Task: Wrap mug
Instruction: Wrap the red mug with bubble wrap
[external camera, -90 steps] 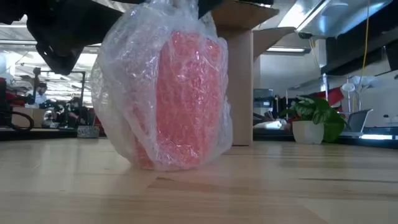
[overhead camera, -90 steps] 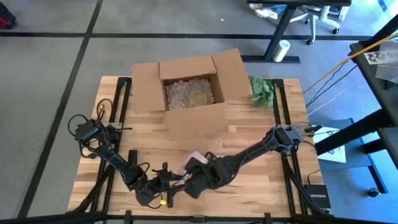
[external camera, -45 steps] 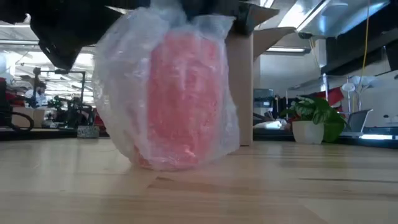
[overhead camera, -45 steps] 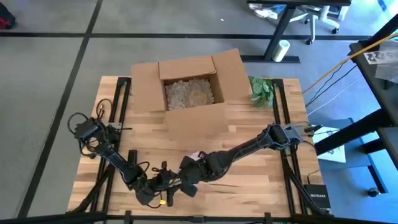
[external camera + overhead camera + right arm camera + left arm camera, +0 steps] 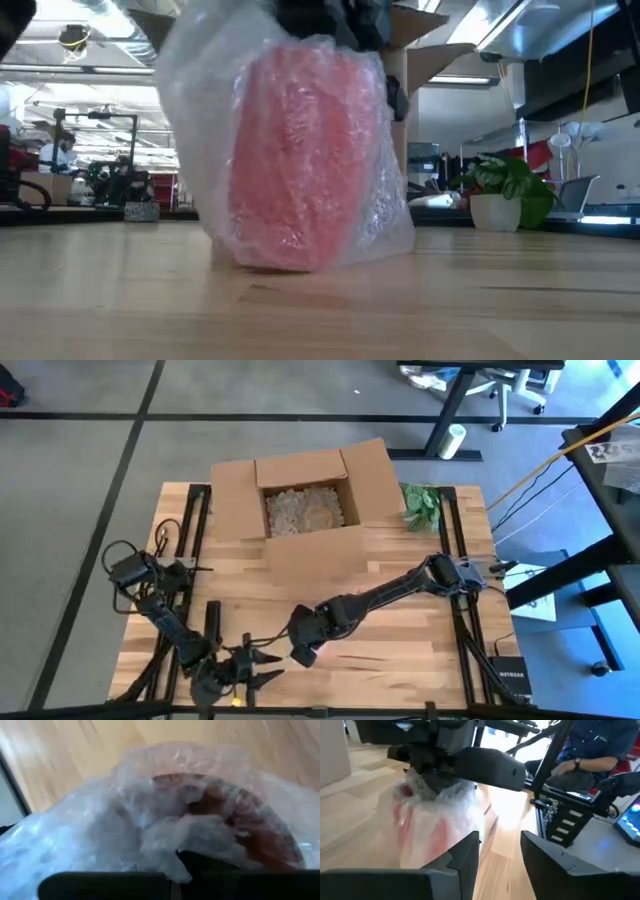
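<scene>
A red mug (image 5: 295, 160) stands upright on the wooden table, swathed in clear bubble wrap (image 5: 200, 120). In the high view it sits near the table's front edge, under my right gripper (image 5: 303, 645). That gripper comes down on top of the bundle and is shut on the wrap at the mug's mouth. My left gripper (image 5: 268, 668) is open. It lies low, just left of the bundle, and its fingers (image 5: 465, 852) point at the bundle without touching it. My right gripper comes from above, pointing down, onto the wrap bunched over the mug's mouth (image 5: 175, 835). Its fingers are closed and pinch the bunched wrap. The mug's base stays on the table, and loose wrap billows around its sides (image 5: 400, 795).
An open cardboard box (image 5: 305, 500) with bubble wrap filling stands at the table's far side, and a small potted plant (image 5: 420, 505) sits to its right. Bare wood lies between the box and the bundle. A seated person (image 5: 590, 755) shows beyond the table.
My left gripper has drawn back from the bundle toward the table's near left corner and no longer shows beside it in the low view. My right arm has swung farther left over the mug. The wrapped mug has shifted a little on the table, still upright.
</scene>
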Motion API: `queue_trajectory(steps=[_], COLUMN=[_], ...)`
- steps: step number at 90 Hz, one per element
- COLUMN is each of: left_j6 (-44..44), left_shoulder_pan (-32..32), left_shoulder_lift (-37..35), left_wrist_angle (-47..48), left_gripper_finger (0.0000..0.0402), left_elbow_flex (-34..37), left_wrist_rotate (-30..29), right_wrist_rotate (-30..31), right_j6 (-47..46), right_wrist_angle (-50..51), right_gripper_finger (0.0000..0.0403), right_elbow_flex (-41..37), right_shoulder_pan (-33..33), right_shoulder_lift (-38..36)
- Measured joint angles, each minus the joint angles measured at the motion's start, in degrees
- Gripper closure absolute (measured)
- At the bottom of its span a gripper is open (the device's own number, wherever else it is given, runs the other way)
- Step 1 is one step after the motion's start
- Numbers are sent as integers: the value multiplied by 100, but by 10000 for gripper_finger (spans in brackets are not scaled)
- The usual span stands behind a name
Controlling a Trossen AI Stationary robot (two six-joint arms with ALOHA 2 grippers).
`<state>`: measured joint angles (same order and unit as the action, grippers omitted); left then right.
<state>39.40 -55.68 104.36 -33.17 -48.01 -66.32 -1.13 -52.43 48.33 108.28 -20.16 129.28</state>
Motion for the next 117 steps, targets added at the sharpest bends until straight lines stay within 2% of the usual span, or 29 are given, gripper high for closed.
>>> queue_trajectory(steps=[8, 17, 27, 45, 67, 84, 100, 117], left_j6=[488, 621, 436, -739, -497, -308, -339, -320], left_shoulder_pan=[154, 368, 631, 732, 919, 1154, 1182, 1191], left_shoulder_lift=[0, 0, 0, 0, 0, -4, -7, 0], left_wrist_angle=[462, 702, 636, -247, -58, 43, 112, 127], left_gripper_finger=[273, 273, 273, 273, 273, 273, 273, 273], left_elbow_flex=[0, 0, 0, -1, -9, -15, -17, -15], left_wrist_rotate=[-5, 103, 510, 579, 594, 1066, 1108, 1101], right_wrist_rotate=[0, 0, 0, 4, -2, -95, 75, 513], right_j6=[-24, -84, -131, -128, -131, -143, -152, -146], right_wrist_angle=[24, -69, -68, -58, -146, -126, 657, 1663], right_gripper_finger=[403, 403, 403, 403, 403, 403, 403, 403], right_elbow_flex=[26, 26, 113, 141, 144, 153, 729, 1734], right_shoulder_pan=[-1, -7, -7, -11, -11, -74, -216, -387], right_shoulder_lift=[10, 15, 24, 30, 30, 30, 41, 19])
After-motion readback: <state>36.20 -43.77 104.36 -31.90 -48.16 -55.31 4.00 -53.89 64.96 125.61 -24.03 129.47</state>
